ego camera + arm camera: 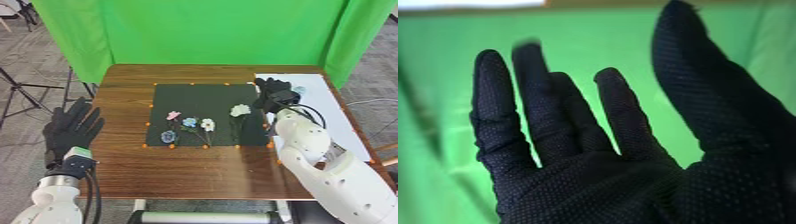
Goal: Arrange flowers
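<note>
Dial centred on the mat (213,95). Left hand (71,131) at nine o'clock: open, fingers straight; best kept well clear of work. Probably next for pickup: pale flower at the sheet's eleven. On the mat: blue flower (168,136) between seven and eight, pink flower (173,115) at nine, light-blue flower (189,122) at eight, small white flower (208,124) near six, large white flower (240,110) near three, all lying flat. Best approached from above: pinch stem low between thumb and fingertips, sparing petals and neighbouring stems; lift gently, straight up. Right hand (274,95) at two o'clock, near the mat's corner: open, fingers extended, palm empty. Likely step, carrying flowers singly from the sheet (335,112) at three to the mat: lower stem first, release softly, withdraw without brushing the flowers already there. Counts, left to right: left hand, one; mat, one; flowers on mat, five; right hand, one; flower on sheet, one; sheet, one.
</note>
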